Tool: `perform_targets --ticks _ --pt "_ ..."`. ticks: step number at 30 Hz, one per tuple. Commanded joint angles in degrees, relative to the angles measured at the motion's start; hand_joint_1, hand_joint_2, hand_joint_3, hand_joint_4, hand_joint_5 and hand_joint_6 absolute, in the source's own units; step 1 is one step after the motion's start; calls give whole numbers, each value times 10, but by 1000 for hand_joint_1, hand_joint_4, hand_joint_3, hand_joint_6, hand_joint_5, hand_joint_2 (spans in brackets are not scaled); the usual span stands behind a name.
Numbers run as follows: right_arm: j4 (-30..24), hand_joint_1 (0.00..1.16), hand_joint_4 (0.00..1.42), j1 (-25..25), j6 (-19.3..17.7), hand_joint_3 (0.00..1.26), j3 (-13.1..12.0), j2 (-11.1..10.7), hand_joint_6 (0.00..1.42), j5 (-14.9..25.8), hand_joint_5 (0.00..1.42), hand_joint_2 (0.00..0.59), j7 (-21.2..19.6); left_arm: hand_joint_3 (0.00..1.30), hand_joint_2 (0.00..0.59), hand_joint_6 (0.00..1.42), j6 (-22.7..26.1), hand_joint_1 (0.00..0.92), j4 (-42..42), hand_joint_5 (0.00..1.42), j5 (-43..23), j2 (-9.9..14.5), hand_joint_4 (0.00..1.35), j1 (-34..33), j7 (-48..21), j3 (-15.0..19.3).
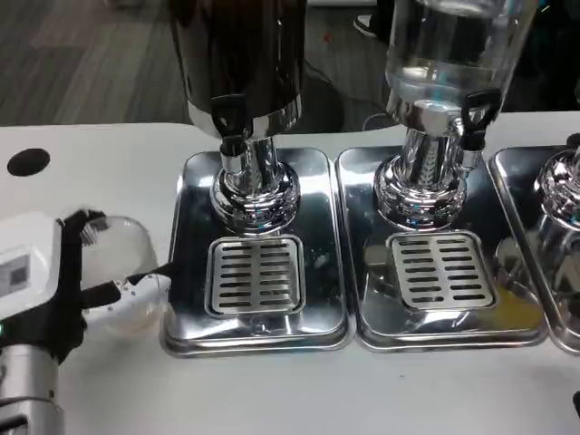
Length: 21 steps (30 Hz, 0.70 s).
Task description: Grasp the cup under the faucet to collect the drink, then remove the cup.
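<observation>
A clear plastic cup is held just above the white table at the left, just beside the left steel tray. My left hand wraps its black-and-white fingers around the cup from the left and grips it. The dark drink dispenser with its black faucet stands over the tray's slotted drip grate, to the right of the cup. The cup looks empty, though its clear wall makes that hard to tell.
A second dispenser with a clear tank stands on the middle tray, with its own grate. A third tray shows at the right edge. A black hole marks the table at far left.
</observation>
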Motion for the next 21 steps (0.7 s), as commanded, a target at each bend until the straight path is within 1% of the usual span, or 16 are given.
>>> perform_targets --ticks 1,5,12,17,21 --pt "3 470 54 1 -10 171 4 2 7 0 26 371 4 532 122 854 -7 435 -44 806 0 1 588 -3 7 13" --pt "11 470 54 4 -17 171 3 -1 7 7 26 371 6 533 119 865 -4 442 -49 806 -1 -4 588 -15 1 11" --pt "25 470 54 12 -36 170 -3 -7 7 24 26 371 14 533 123 869 16 437 23 806 10 -38 572 -84 -4 -37" --pt "41 471 54 18 -49 170 -10 -12 7 41 26 371 21 533 123 870 25 436 63 806 12 -57 572 -114 5 -65" --pt "52 472 54 19 -59 170 -16 -14 7 51 32 371 28 533 123 872 30 435 84 806 19 -74 572 -133 13 -95"
